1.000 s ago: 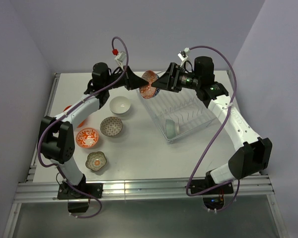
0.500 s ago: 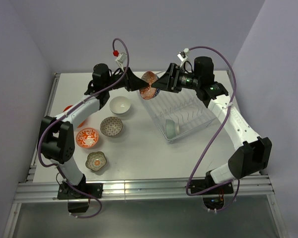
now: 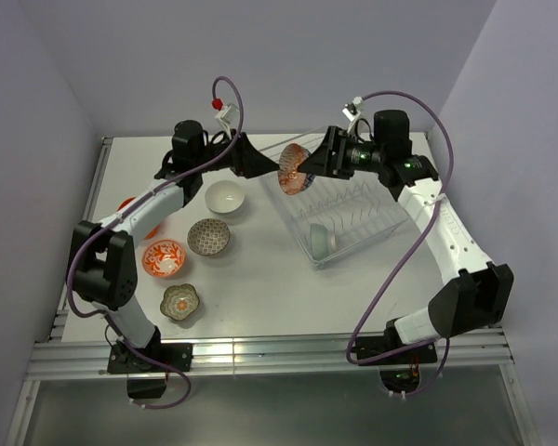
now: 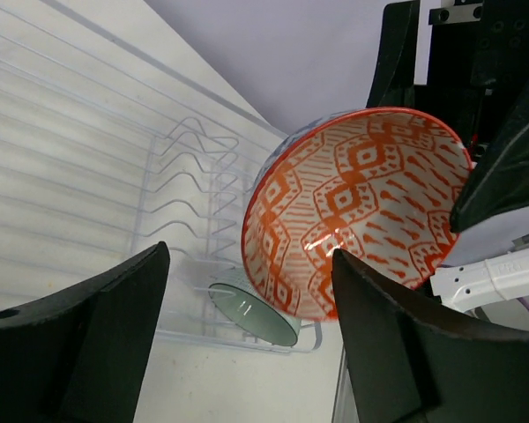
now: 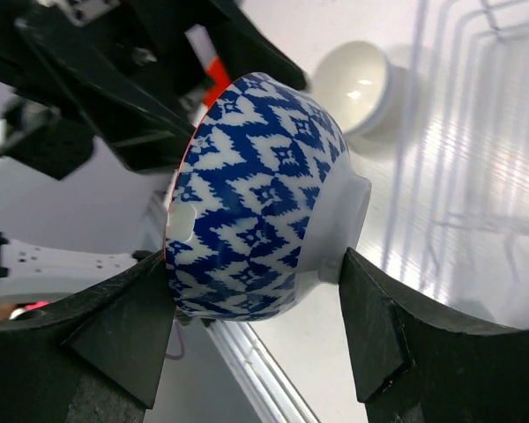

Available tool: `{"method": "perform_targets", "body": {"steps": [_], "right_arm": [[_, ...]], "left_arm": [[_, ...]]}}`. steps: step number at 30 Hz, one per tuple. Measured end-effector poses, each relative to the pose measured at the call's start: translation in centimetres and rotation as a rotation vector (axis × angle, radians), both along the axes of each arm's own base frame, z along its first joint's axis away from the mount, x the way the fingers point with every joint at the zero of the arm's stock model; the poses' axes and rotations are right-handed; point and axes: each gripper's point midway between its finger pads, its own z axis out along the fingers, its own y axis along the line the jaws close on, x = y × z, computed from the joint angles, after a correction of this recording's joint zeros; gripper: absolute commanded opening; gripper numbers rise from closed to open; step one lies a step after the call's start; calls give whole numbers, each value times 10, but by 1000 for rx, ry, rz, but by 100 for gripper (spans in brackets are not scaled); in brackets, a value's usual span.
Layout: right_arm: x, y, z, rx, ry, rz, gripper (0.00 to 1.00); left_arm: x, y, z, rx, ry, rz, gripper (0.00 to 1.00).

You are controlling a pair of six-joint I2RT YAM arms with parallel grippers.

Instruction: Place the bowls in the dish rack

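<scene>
My right gripper (image 3: pixel 309 167) (image 5: pixel 256 264) is shut on a patterned bowl (image 3: pixel 293 167) (image 5: pixel 256 203), orange-white inside and blue-white outside. One finger sits at its rim and the other at its foot. The bowl hangs on its side above the far left end of the clear dish rack (image 3: pixel 353 209) (image 4: pixel 88 176) (image 5: pixel 476 132). My left gripper (image 3: pixel 260 163) (image 4: pixel 249 261) stands open just left of the bowl (image 4: pixel 361 207), apart from it. A pale teal bowl (image 3: pixel 321 240) (image 4: pixel 251 308) stands on edge in the rack's near end.
Left of the rack, on the table, are a white bowl (image 3: pixel 225 196) (image 5: pixel 357 84), a grey-patterned bowl (image 3: pixel 208 236), a red-patterned bowl (image 3: pixel 163 257) and an olive flower-shaped bowl (image 3: pixel 179 301). An orange-red bowl (image 3: pixel 126 203) peeks out from under my left arm.
My left gripper has opened and let go of the patterned bowl. The right gripper has carried the bowl a little to the right, over the rack's end.
</scene>
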Motion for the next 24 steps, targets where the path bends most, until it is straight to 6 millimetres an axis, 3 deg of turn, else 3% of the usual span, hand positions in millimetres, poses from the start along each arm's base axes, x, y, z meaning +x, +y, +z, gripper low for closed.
{"method": "perform_targets", "body": {"steps": [1, 2, 7, 13, 17, 24], "right_arm": [[-1, -6, -3, -21, 0, -8, 0], [-3, -13, -5, -42, -1, -18, 0], [-18, -53, -21, -171, -15, -94, 0], [-42, -89, -43, -379, -45, -154, 0], [-46, -107, -62, -497, -28, -176, 0], [-51, -127, -114, -654, 61, -144, 0]], "left_arm": [[0, 2, 0, 8, -3, 4, 81], [0, 6, -1, 19, -9, 10, 91], [3, 27, 1, 79, -66, 57, 100], [1, 41, 0, 150, -108, 98, 99], [-1, 43, -12, 187, -76, 100, 99], [-1, 45, -19, 207, -65, 104, 100]]}}
